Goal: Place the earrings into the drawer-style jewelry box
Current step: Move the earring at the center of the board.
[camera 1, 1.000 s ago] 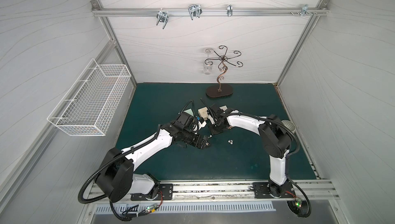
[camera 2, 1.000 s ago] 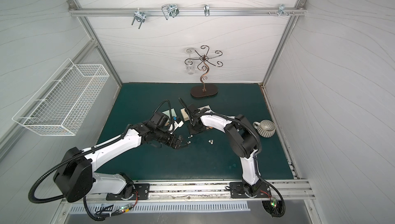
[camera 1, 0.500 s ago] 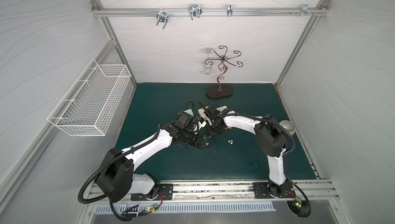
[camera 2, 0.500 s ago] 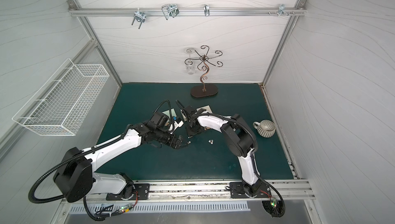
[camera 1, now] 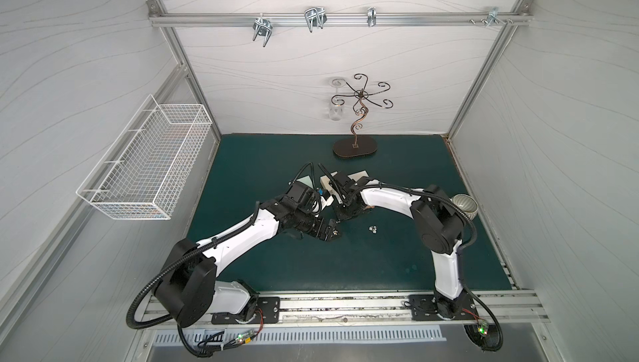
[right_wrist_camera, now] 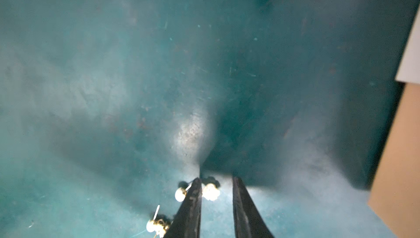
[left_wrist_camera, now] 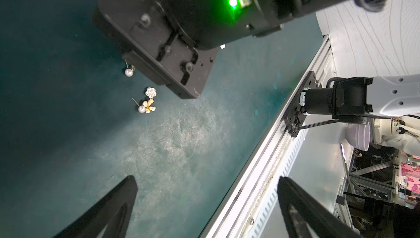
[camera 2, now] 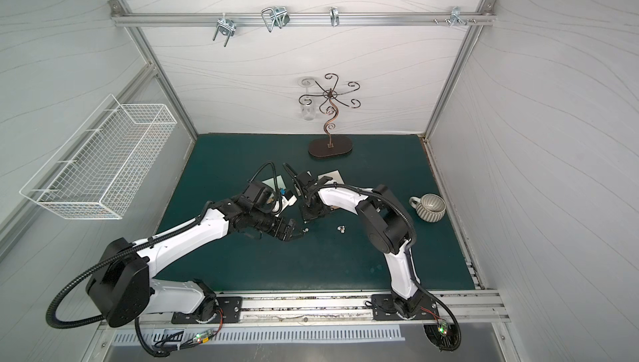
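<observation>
3 earrings [left_wrist_camera: 146, 107] lie loose on the green counter [camera 1: 380, 256], none in the box [camera 1: 359, 173], w/ a few more well apart nearer the right arm's base.

Right pincer [right_wrist_camera: 217, 179] has its tips down at the counter w/ a narrow gap and nothing clamped. The flower stud [right_wrist_camera: 211, 191] sits in that gap against 1 finger; a pearl stud [right_wrist_camera: 180, 194] lies just outside it. Left pincer [left_wrist_camera: 205, 177] is spread wide, empty, near by.

Handling, my guess: tiny, almost weightless, hard. The pearls are round and glossy – apt to roll or squirt out of a pinch – and the thin posts could bend. Best hold is prob. across the flower head, tips flat on the counter.

The flower is faceted, whitish; the 3rd piece pairs a pearl w/ a gold bow. The counter is matte and scuffed. The box is cream, flat-walled, mostly hidden under the arms; can't tell if its drawer is out.
</observation>
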